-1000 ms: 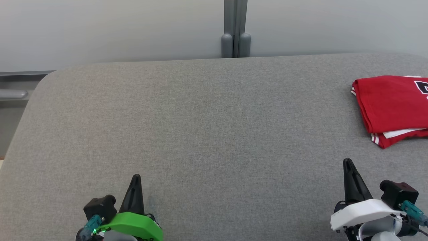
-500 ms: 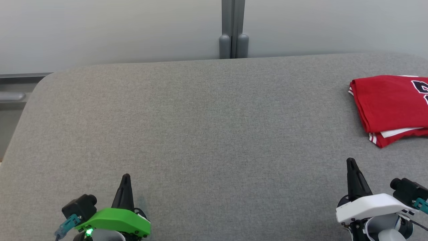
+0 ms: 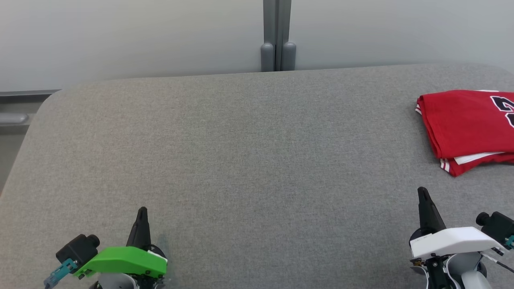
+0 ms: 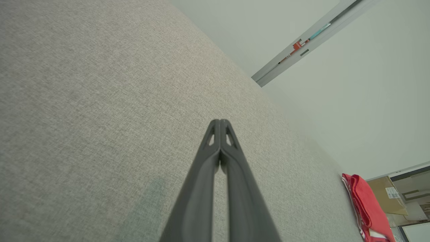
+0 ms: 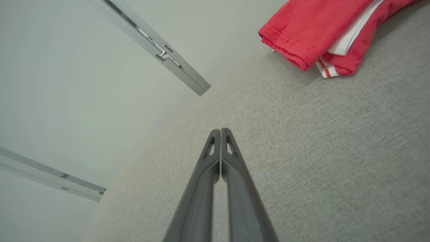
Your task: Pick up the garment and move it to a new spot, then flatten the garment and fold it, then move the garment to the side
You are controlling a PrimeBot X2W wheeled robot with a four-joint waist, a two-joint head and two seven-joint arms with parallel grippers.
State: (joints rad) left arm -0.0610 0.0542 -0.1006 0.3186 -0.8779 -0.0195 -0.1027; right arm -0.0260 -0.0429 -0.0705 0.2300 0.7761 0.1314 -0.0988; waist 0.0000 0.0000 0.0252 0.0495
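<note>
Garment (image 3: 466, 124) is being seen folded at the right of the desk (image 3: 241, 160), near right gripper (image 3: 422, 192), well apart from left gripper (image 3: 141, 212), both jaws being shown clenched and empty, so task is being judged all but done.

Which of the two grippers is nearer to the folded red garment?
The right gripper, the one with the white cover: the garment lies a little ahead of it. The left gripper, with the green cover, is far across the grey surface.

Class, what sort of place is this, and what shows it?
Probably an indoor workroom or lab: a grey fabric-covered table before a plain pale wall, a folded red garment on it, a cardboard box beyond.
</note>
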